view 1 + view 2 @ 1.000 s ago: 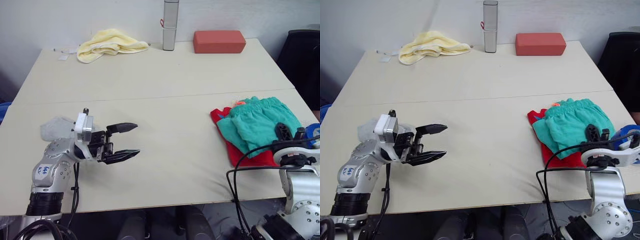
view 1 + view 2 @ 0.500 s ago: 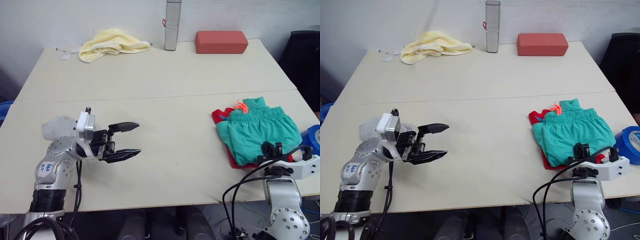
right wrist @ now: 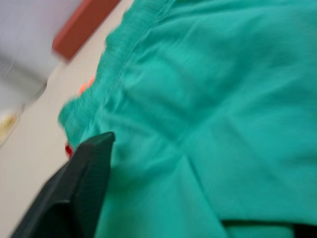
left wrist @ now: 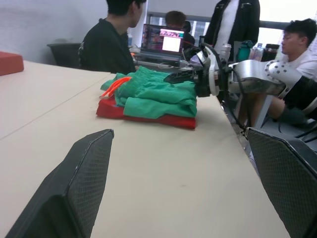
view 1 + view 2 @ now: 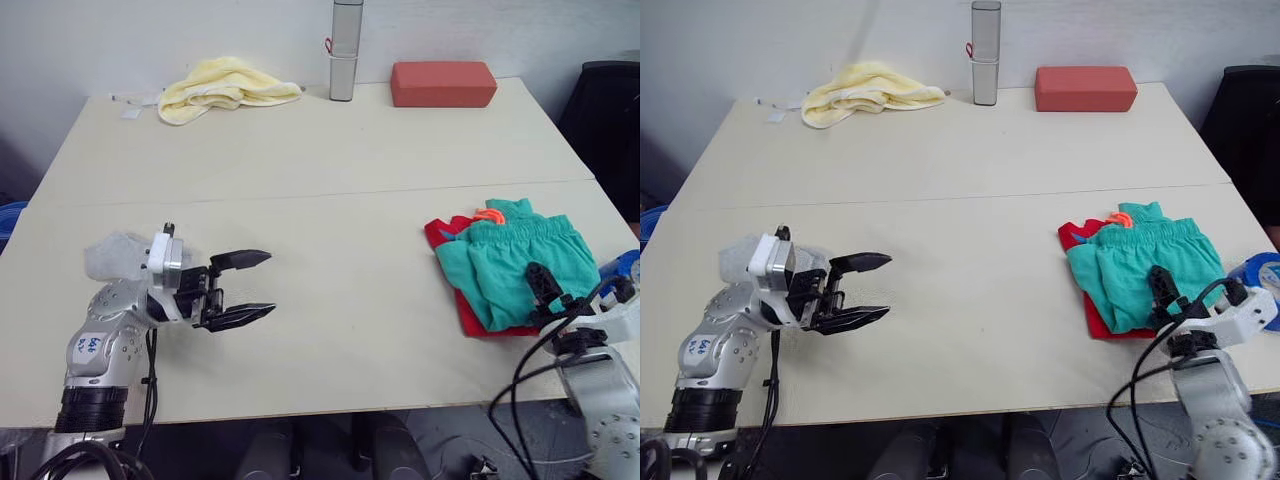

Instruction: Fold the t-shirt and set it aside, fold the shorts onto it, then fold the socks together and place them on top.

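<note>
Teal-green soft shorts (image 5: pixel 520 262) lie folded on the red cotton t-shirt (image 5: pixel 462 300), left hand (image 5: pixel 243 288) wide open, empty; right hand's (image 5: pixel 1162 300) grip unclear.

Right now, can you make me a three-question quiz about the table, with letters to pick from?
1. Where do the shorts lie?
A. on the t-shirt
B. beside the yellow towel
C. under the red block

2. What colour is the drawstring?
A. blue
B. orange
C. white

3. How is the left tool?
A. shut on a sock
B. open, holding nothing
C. gripping the towel

Answers: 1 A, red cloth shows beneath the green. 2 B, an orange loop sits at the waistband. 3 B, its black fingers are spread apart over bare table.
</note>
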Controlling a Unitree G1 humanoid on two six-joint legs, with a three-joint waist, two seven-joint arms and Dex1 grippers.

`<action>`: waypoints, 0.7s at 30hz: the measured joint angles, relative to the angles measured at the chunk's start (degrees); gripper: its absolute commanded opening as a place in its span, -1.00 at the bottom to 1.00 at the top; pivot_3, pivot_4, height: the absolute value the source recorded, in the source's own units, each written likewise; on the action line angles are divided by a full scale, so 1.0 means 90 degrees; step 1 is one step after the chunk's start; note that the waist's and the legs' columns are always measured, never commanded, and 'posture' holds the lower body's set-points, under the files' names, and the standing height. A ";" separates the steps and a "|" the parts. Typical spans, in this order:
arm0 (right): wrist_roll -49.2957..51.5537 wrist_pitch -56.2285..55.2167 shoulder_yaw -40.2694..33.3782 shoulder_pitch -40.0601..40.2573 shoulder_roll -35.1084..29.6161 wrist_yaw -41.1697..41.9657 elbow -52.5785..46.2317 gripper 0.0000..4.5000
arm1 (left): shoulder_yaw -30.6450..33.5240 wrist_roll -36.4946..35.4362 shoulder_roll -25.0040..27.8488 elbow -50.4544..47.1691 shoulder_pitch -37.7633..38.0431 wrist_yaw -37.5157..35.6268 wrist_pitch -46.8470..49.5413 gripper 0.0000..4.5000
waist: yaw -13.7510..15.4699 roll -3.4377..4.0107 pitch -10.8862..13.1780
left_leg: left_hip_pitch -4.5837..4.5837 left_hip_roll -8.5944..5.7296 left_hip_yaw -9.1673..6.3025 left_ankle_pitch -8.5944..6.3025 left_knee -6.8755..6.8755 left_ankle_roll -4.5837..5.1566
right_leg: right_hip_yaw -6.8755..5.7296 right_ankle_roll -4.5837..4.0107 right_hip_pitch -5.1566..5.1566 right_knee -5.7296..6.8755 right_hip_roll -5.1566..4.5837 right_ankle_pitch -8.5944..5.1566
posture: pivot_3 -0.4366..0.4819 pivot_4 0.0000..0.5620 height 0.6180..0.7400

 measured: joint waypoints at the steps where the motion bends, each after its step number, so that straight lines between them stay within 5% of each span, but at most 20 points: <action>1: 0.0062 0.0144 -0.0051 0.0100 -0.0266 0.0231 0.0064 0.99 | 0.0070 0.0016 0.0042 0.0032 0.0079 0.0002 -0.0029 1.00 | 0.0016 -0.0004 0.0002 | 0.0001 0.0001 -0.0002 -0.0001 0.0000 0.0002 | -0.0002 0.0000 0.0002 0.0000 0.0000 0.0000 | -0.05 -0.47 1.00; 5: -0.0646 0.0241 -0.0252 0.1036 -0.1866 0.2586 0.0567 0.99 | 0.0377 0.0046 0.0140 -0.0006 0.0423 0.0117 -0.0214 1.00 | 0.0152 0.0002 0.0012 | 0.0001 0.0001 0.0004 -0.0009 0.0010 0.0016 | -0.0005 0.0004 0.0011 -0.0009 0.0001 0.0001 | -0.05 -0.47 1.00; 11: -0.2632 -0.1660 -0.0339 0.1552 -0.2849 0.6562 0.1588 0.99 | 0.0725 0.0106 0.0169 -0.0322 0.1212 0.0452 -0.0381 1.00 | 0.0239 -0.0022 0.0026 | 0.0001 0.0001 0.0004 -0.0013 0.0026 0.0022 | -0.0007 0.0020 0.0024 -0.0027 0.0005 0.0012 | -0.05 -0.47 1.00; 21: -0.2970 -0.0340 -0.0197 0.1679 -0.3887 0.8519 0.2493 0.99 | 0.1202 0.0108 0.0204 -0.0564 0.1774 0.0816 -0.0497 1.00 | 0.0341 -0.0016 0.0031 | -0.0009 0.0005 -0.0021 -0.0023 0.0021 0.0013 | -0.0019 0.0007 0.0024 -0.0057 -0.0005 0.0016 | -0.05 -0.47 1.00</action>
